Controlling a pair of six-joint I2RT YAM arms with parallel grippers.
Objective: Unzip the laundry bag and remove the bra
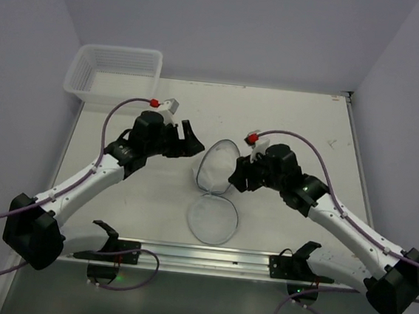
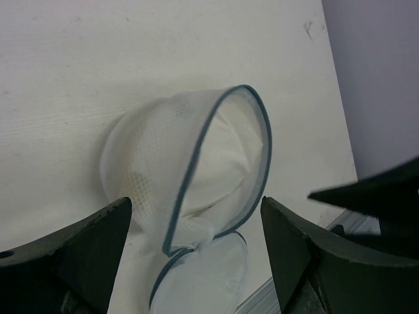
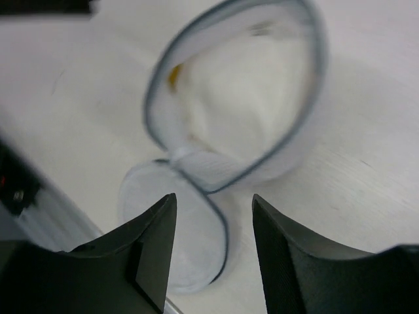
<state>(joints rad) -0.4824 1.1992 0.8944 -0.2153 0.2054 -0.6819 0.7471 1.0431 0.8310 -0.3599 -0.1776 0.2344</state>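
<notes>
The laundry bag (image 1: 217, 167) lies unzipped at mid-table, its two white mesh halves joined at a hinge. The far half stands tilted on its grey-blue rim. The near half (image 1: 213, 218) lies flat. White cloth, the bra (image 2: 226, 157), fills the tilted half; it also shows in the right wrist view (image 3: 242, 85). My left gripper (image 1: 192, 140) is open and empty, just left of the tilted half, which shows between its fingers (image 2: 196, 216). My right gripper (image 1: 237, 180) is open and empty, just right of the hinge (image 3: 213, 199).
A white latticed plastic basket (image 1: 113, 73) stands at the back left corner. A metal rail (image 1: 207, 257) runs along the near table edge. Walls close in on the left, back and right.
</notes>
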